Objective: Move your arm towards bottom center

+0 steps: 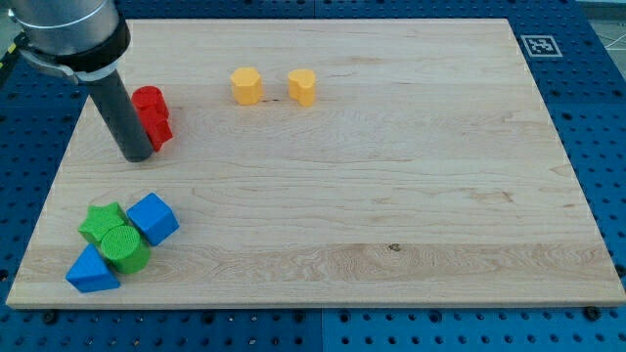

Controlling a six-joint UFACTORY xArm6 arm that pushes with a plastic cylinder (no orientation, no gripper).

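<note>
Wooden board (391, 196), pale grain, lying on a blue perforated table (597, 117). We note a black-and-white marker tag (540, 45) off the board's upper right corner.

Our rod (117, 108) comes down at the view's upper left; my tip (137, 156) rests on the wood, touching or just beside the left face of the front red block (152, 115). The tool is a plain rod with nothing to spread or pinch, and it holds nothing. The rod covers the front red block's left edge, so its full outline is hard to make out; it looks angular, and a round red block touches it from behind.

Two yellow blocks near the view's top: one hexagonal yellow block (246, 85) and a second yellow block (302, 86) just to its right, apart from each other.

Cluster at the view's lower left, pieces touching: green star-like block (100, 222), green cylinder (124, 246) in front of it, blue cube (154, 217) to the right, blue triangular block (91, 271) at the bottom. The green star is partly hidden by the cylinder.

The bottom centre of the board lies well apart from my tip, down and to the view's right. The cluster sits to the left of that line.

The arm's upper housing (68, 34) is cut off by the frame's top.
</note>
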